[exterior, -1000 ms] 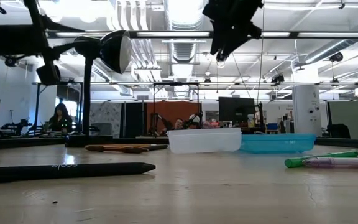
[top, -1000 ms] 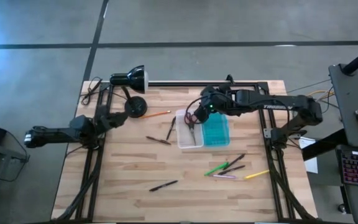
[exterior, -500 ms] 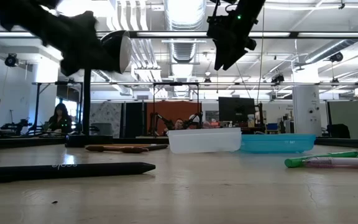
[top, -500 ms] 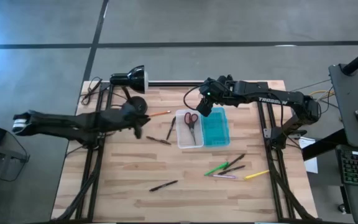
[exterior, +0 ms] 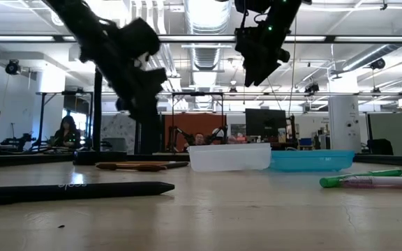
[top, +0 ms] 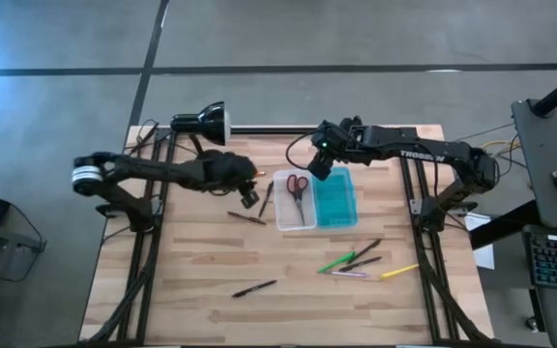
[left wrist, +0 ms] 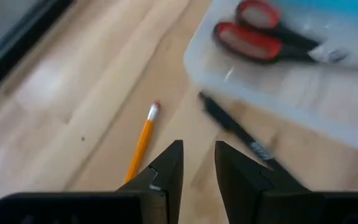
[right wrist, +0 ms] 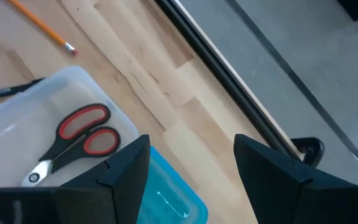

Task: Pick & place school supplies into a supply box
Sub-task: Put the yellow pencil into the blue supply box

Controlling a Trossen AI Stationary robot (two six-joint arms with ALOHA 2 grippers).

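Observation:
The supply box lies mid-table, its clear half [top: 282, 218] toward the left and its teal half [top: 340, 207] toward the right. The red-handled scissors [top: 297, 187] lie flat in the clear half. My left gripper [top: 250, 200] hovers narrowly open just left of the box, between an orange pencil [left wrist: 142, 140] and a black pen [left wrist: 235, 130] on the wood. My right gripper [top: 319, 172] hangs half open and empty above the box's far edge. A brown pen [top: 247, 218], another black pen [top: 254, 288] and a cluster of markers [top: 356, 263] lie flat on the table.
A black desk lamp [top: 201, 123] stands at the far left, its round base [top: 211, 166] close behind my left arm. The green, pink, black and yellow pens lie near the right edge. Bare wood [top: 182, 261] stretches across the near left part.
My left arm has swung from the table's left edge toward the right and come down beside the box, over the pencil and pen. My right gripper has barely moved, sinking only a little.

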